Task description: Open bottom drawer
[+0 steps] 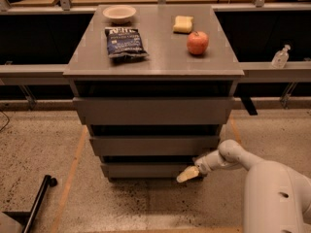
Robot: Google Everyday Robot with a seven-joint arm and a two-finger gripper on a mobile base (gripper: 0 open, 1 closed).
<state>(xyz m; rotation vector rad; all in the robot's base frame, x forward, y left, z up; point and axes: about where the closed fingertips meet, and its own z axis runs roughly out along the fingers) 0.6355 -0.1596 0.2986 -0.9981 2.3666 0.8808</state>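
Note:
The grey cabinet [77, 72] has three flat handleless drawer fronts. The bottom drawer [141, 170] is the lowest and narrowest front, just above the floor. My gripper [188, 174] sits at the right end of that front, its pale tip pointing down-left in front of the drawer's lower edge. My white arm [243, 161] reaches in from the lower right. The drawer front sits roughly in line with the stepped fronts above it.
On the cabinet top lie a white bowl [119, 13], a dark chip bag [125, 41], a yellow sponge [183, 24] and a red apple [198, 42]. A clear bottle [280, 57] stands on the right ledge. A black pole [36, 203] lies on the floor at lower left.

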